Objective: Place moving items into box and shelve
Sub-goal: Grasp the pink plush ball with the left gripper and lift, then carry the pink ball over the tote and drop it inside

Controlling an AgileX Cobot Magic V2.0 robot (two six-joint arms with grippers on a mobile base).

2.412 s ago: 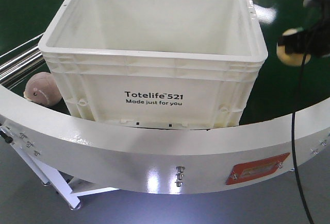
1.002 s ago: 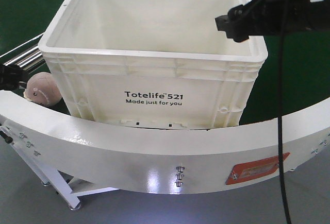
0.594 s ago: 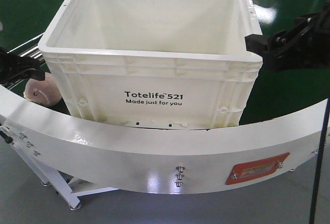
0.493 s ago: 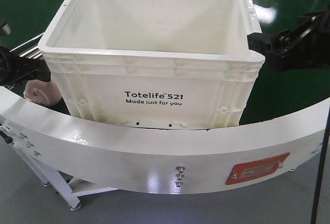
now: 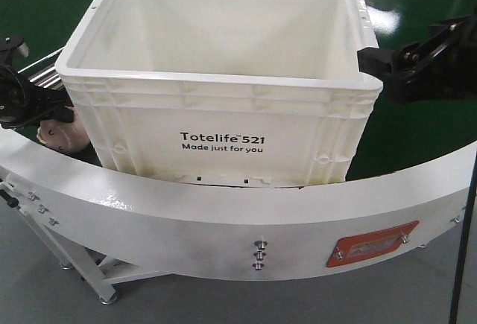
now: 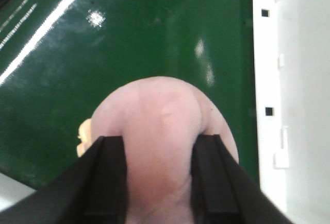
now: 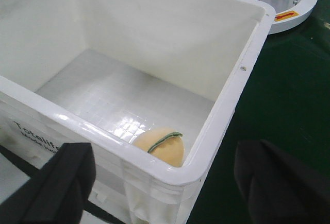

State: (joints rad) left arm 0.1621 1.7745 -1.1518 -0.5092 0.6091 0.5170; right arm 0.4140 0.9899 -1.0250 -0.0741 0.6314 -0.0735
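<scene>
The box (image 5: 223, 115), a big white ribbed crate with the black print "Totelife 521 Made just for you" on its near wall, stands on the green surface (image 6: 129, 33) behind a curved white frame (image 5: 223, 220). The left gripper (image 6: 157, 144) is at the left of the box, low down near its near left corner. Its two black fingers (image 6: 105, 177) are closed against both sides of the pink-brown plush toy (image 6: 160, 116), and the soft body bulges out between them and above them. This toy is outside the box, just beside the left wall, with a thin strip of green between the two in the left wrist view. I cannot tell if the toy rests on the surface or is already a little lifted. The right gripper (image 7: 167, 172) is at the right of the box, at the height of the rim near the near right corner. Its fingers are spread wide apart and nothing is between them. The yellow-orange plush toy (image 7: 161, 145), with a green stem across its top, lies on the floor inside the box, in the near right corner and close against the walls there. In the front view this toy is hidden behind the near wall.
</scene>
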